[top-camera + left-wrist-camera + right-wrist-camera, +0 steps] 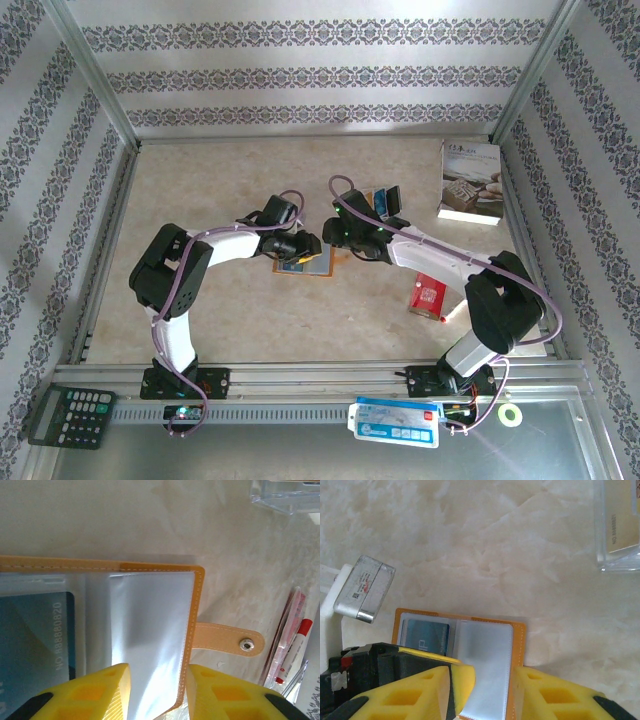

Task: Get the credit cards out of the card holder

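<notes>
Your card holder [308, 264] lies open and flat on the table [210, 180], near the middle and slightly toward the arm bases, with both grippers meeting right above it. From the left wrist you see its orange stitched edge, clear plastic sleeves, and a blue card [35, 640] printed with a number sitting in the left-hand sleeve; the sleeve next to it looks empty and glossy. The tab [227, 639] with its metal snap sticks out flat onto the table past the holder's edge. Your left gripper [157, 682] has its yellow fingers [95, 695] parted, one on each side of that glossy sleeve near the holder's edge; you cannot tell from here whether they touch it. Your right gripper [492, 680] also has its jaws apart, hanging over the same open holder [487, 650], with the blue card [425, 636] just beyond its left finger; nothing is visibly pinched between them. In the overhead view the left gripper [303, 250] and right gripper [340, 236] sit close together, almost nose to nose. A clear stand [388, 203] holding cards stands just beyond the right gripper, and the right wrist shows a gold-coloured card in it [620, 530]. A white book [470, 180] lies at the far right, well apart, and a red packet [430, 293] lies beside the right arm. A calculator [70, 412] rests at the near left corner.
</notes>
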